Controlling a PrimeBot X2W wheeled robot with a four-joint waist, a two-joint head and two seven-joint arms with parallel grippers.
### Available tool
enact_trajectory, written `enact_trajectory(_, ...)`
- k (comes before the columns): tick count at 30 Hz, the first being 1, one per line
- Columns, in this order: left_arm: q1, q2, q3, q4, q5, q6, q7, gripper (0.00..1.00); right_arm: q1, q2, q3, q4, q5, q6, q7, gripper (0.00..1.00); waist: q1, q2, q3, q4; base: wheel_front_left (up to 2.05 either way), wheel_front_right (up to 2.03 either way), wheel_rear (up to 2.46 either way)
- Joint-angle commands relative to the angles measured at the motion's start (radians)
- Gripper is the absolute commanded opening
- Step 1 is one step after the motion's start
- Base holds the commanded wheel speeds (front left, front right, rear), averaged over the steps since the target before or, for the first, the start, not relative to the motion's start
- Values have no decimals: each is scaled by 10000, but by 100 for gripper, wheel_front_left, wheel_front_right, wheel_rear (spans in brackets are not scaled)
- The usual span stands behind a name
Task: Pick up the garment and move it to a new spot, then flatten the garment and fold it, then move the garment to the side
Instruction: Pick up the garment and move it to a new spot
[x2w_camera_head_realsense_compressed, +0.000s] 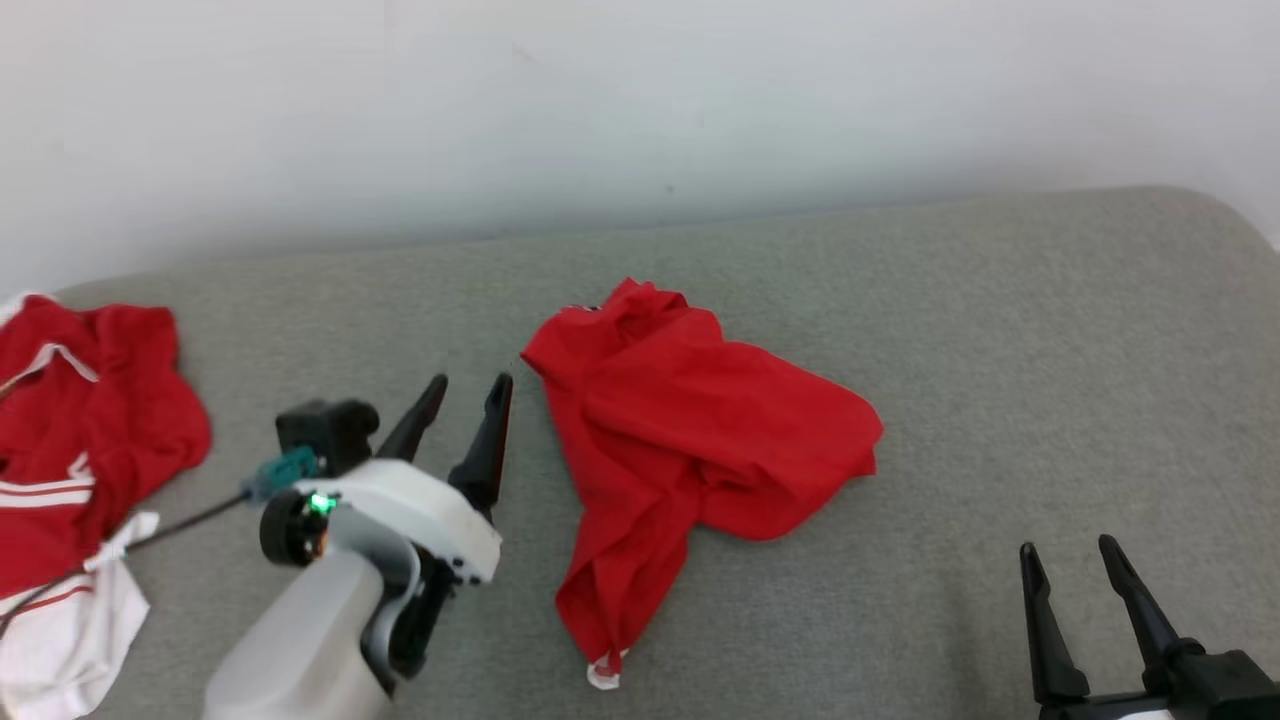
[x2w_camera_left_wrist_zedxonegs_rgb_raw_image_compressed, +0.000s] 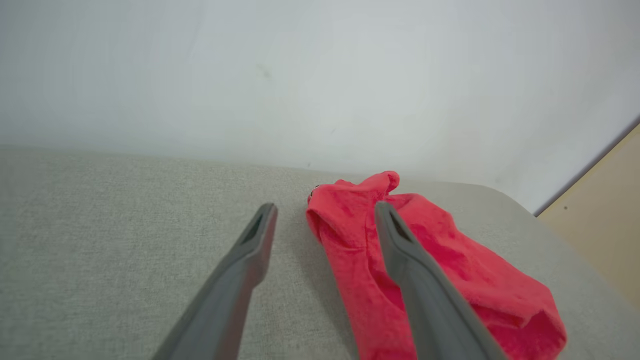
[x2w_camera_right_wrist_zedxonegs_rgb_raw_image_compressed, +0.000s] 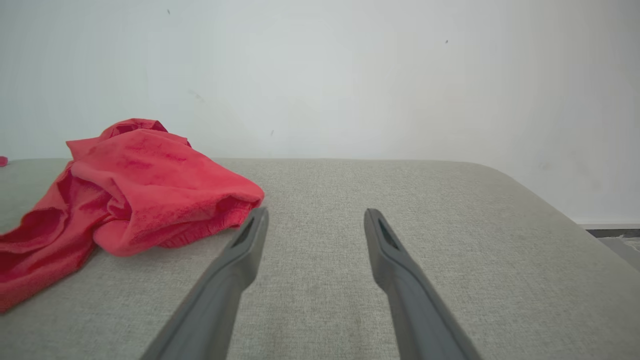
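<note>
A crumpled red garment (x2w_camera_head_realsense_compressed: 680, 430) lies in a loose heap in the middle of the grey cushioned surface (x2w_camera_head_realsense_compressed: 1000, 330). My left gripper (x2w_camera_head_realsense_compressed: 468, 385) hovers open just to its left, fingers apart and holding nothing. In the left wrist view the garment (x2w_camera_left_wrist_zedxonegs_rgb_raw_image_compressed: 450, 260) lies past the right finger, and the left gripper (x2w_camera_left_wrist_zedxonegs_rgb_raw_image_compressed: 325, 210) is open. My right gripper (x2w_camera_head_realsense_compressed: 1070, 550) stands open at the lower right, well clear of the cloth. From the right wrist view the garment (x2w_camera_right_wrist_zedxonegs_rgb_raw_image_compressed: 135, 185) sits to the left of the open right gripper (x2w_camera_right_wrist_zedxonegs_rgb_raw_image_compressed: 316, 214).
A pile of red and white clothing (x2w_camera_head_realsense_compressed: 80, 450) lies at the left edge of the surface. A white wall (x2w_camera_head_realsense_compressed: 640, 110) rises right behind the surface. Bare grey cushion stretches to the right of the garment, where the edge curves down.
</note>
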Motion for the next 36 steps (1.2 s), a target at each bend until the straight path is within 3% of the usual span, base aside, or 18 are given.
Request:
enact_trajectory(1,644,2,293,-461,362,99,-3,100,199,-16,-137,-14,-119,-21,7,100,0,0,-385,452,0,0,0)
enact_trajectory(7,2485,-150,1597,-2108,1691,578,-4,100,509,-142,-322,-76,-206,-21,9,100,0,0,-737,1042,0,0,0)
enact_trajectory(13,4171,-541,2876,-3321,3218,629,-5,100,696,-339,-454,-116,-311,-21,7,100,0,0,-988,1520,0,0,0)
enact_trajectory(23,6414,-1370,4794,-4511,5289,-72,-6,100,979,-314,-466,-8,-266,-21,7,100,0,0,-1372,1843,0,0,0)
enact_trajectory(36,7994,-2023,6170,-4961,6312,-708,-6,100,1182,-90,-577,201,-8,-21,7,100,0,0,-1681,1636,0,0,0)
